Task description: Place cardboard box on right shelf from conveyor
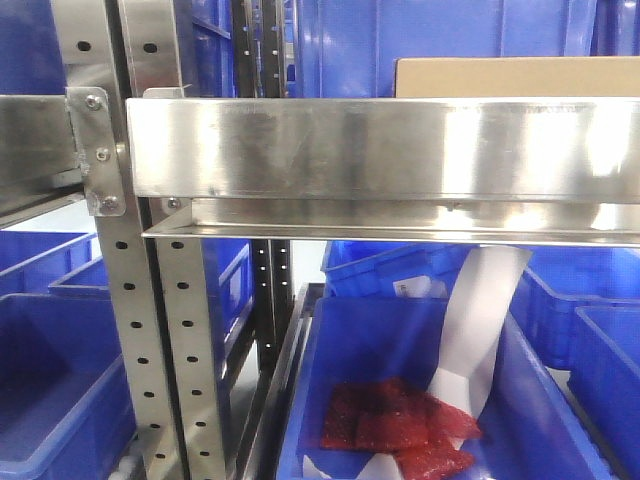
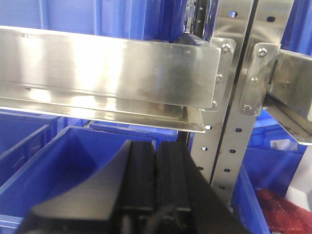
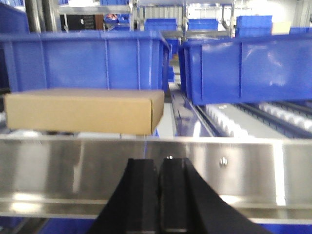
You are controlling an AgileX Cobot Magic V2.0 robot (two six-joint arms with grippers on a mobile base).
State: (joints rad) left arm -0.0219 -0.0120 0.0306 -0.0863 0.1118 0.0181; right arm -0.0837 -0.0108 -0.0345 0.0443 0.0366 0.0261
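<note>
The box lies flat on the shelf, just behind the polished front rail and left of centre in the right wrist view; in the front view only its top edge shows above the rail. Blue bins stand behind it. The right gripper sits in front of the rail with its jaws closed and holding nothing, away from the box. The left gripper has its jaws closed and empty too, above a blue bin beside the perforated upright.
</note>
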